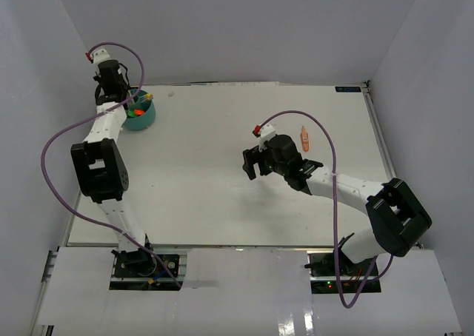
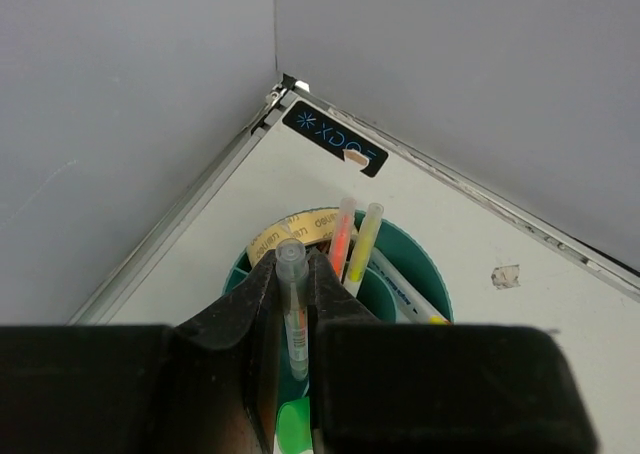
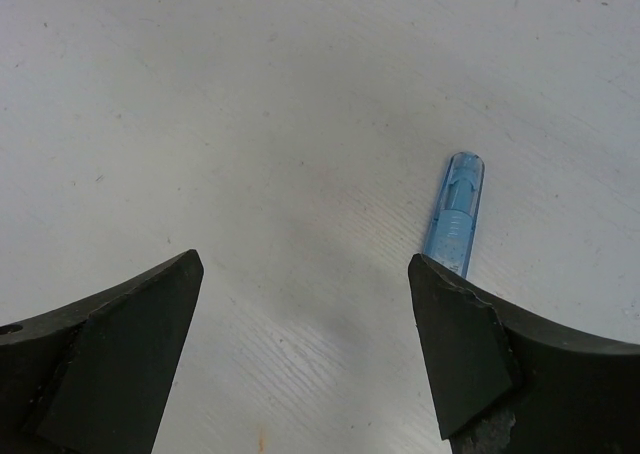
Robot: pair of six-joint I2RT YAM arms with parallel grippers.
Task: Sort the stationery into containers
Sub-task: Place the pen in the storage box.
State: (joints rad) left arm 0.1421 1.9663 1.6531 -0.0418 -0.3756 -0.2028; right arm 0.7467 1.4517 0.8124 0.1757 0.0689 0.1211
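Over the cup (image 2: 425,269), the left hand (image 2: 293,284) pinches a clear pen (image 2: 296,329) upright. The right hand (image 3: 305,344) hovers spread above the surface (image 3: 250,124); a blue pen (image 3: 455,209) lies off-centre, partly hidden by one finger, its long axis across the closing line.

The left arm (image 1: 109,132) and the right arm (image 1: 348,190) are made of white tubes with big black boxy joints (image 1: 98,171). A thin purple cable (image 1: 46,147) loops along each arm and ends in a small red plug (image 1: 89,55). The left tool (image 2: 293,266) and the right tool (image 3: 305,304) have thick black fingers (image 3: 110,344) shaped like wedges. Each base (image 1: 135,262) is dark.
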